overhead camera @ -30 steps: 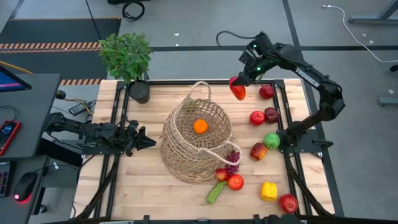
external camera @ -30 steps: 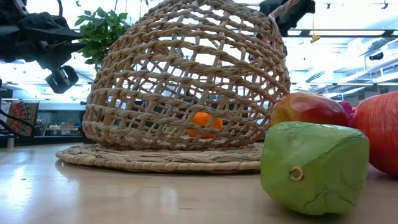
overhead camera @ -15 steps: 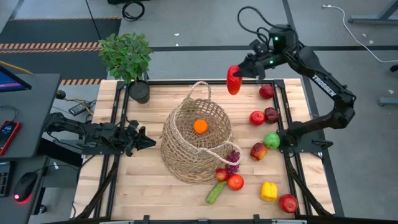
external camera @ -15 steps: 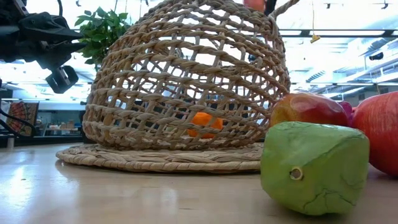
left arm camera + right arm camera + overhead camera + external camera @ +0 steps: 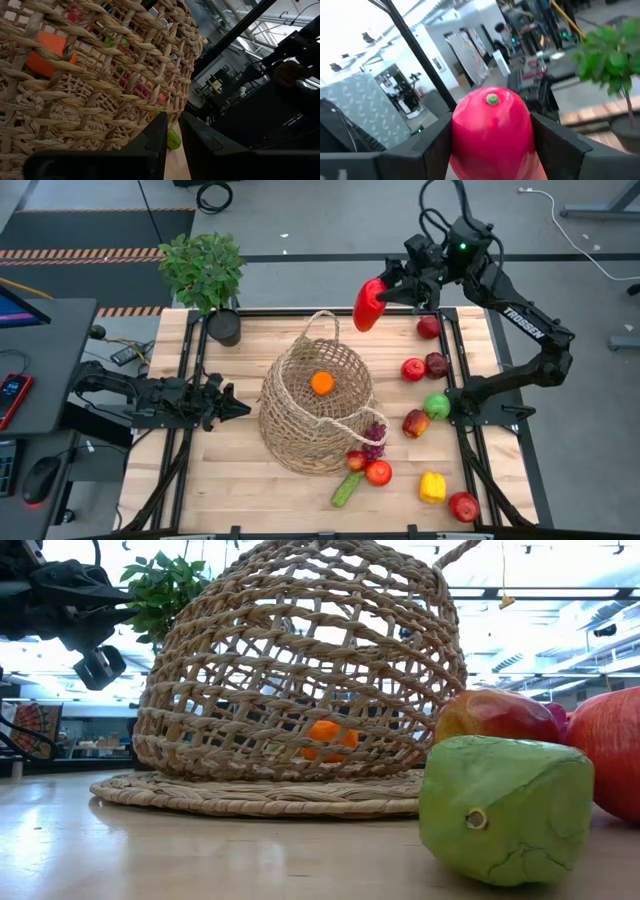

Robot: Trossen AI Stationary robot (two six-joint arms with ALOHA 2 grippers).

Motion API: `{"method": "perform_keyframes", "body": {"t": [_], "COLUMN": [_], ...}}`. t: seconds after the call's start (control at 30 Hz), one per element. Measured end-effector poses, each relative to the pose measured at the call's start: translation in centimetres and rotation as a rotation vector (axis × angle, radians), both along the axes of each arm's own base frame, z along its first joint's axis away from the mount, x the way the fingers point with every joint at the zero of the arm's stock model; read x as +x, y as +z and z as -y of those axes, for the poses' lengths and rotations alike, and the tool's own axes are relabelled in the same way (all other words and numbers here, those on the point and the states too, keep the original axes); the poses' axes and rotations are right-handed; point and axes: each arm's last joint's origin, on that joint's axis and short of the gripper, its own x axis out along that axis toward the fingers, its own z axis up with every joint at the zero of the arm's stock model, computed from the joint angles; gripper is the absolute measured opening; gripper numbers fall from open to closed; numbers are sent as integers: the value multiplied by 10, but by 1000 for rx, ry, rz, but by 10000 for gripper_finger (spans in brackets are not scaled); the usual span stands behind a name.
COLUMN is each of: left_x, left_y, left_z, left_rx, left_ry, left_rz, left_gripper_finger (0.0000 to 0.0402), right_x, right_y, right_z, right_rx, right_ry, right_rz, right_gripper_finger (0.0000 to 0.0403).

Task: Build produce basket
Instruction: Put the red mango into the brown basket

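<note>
My right pincer (image 5: 384,292) clamped on red pepper (image 5: 368,304), high above surface's far edge, beside wicker basket (image 5: 315,408) holding orange (image 5: 321,383); pepper looks light, rigid, glossy, maybe slippery, so I grip mid-body; left pincer (image 5: 232,406) nearly closed, empty, beside basket.

- The basket (image 5: 316,403) sits at the table's (image 5: 240,480) middle, with the orange (image 5: 322,383) inside it
- The potted plant (image 5: 205,275) stands at the far left corner
- The left gripper (image 5: 232,406) lies just left of the basket; the right gripper (image 5: 385,292) holds the pepper (image 5: 368,304) above the far edge, beyond the basket
- Most produce lies right of the basket; the cucumber (image 5: 347,488) and grapes (image 5: 374,437) lie by its near right side
</note>
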Motion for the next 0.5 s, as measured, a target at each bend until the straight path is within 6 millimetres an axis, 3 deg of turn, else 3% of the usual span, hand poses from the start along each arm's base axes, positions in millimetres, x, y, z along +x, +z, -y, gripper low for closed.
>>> {"method": "perform_keyframes", "body": {"t": [0.5], "left_x": [0], "left_y": [0], "left_z": [0], "left_rx": [0], "left_ry": [0], "left_rz": [0], "left_gripper_finger": [63], "right_x": [8], "right_y": [3], "right_z": [-14], "right_rx": [3], "right_ry": [37], "right_rz": [27], "right_gripper_finger": [254]}}
